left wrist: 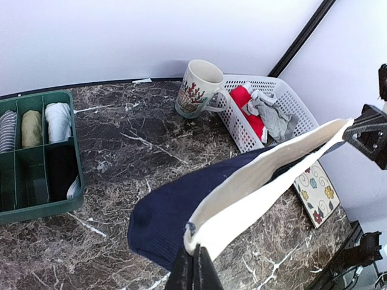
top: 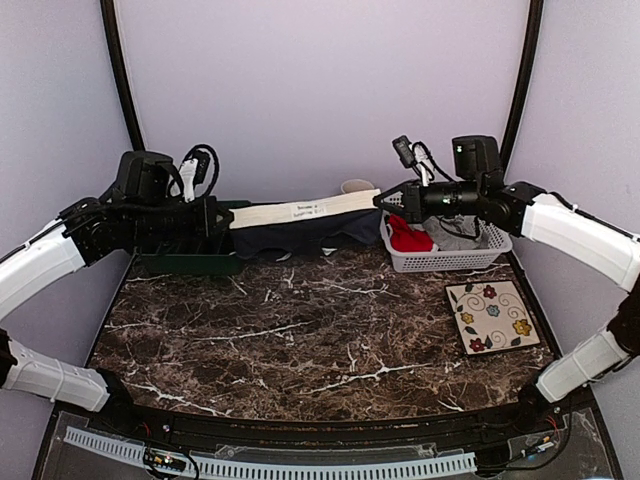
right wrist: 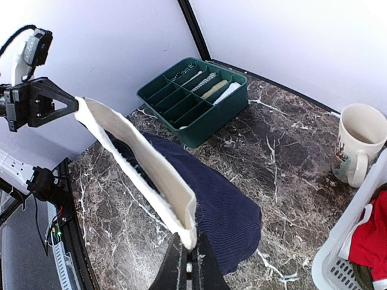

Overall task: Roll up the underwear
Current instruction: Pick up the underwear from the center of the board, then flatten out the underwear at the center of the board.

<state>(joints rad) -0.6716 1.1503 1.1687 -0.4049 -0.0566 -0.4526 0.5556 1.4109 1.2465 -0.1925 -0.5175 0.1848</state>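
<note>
- Top view: the navy underwear [top: 300, 242] hung in the air over the back of the marble surface [top: 320, 340]. Its white waistband [top: 300, 210] was pulled taut between the two arms.
- Top view: the left fingers [top: 228, 216] and the right fingers [top: 381, 200] were each clenched on one end of the waistband.
- Top view: a white basket [top: 450, 262] at right held a red garment [top: 408, 238] and a grey garment [top: 457, 236]. A floral tile [top: 492, 316] lay nearer the arms.
- Left wrist view: the left fingers pinched the near end of the waistband, and the navy cloth sagged below it. Whether its lower edge touched the surface could not be told.
- Left wrist view: a mug [left wrist: 196, 87] stood just beside the basket. A green divided tray [left wrist: 36, 199] at left held rolled garments [left wrist: 57, 121] in its back compartments.
- Right wrist view: the right fingers gripped the opposite end, and the band ran up to the left fingers.
</note>
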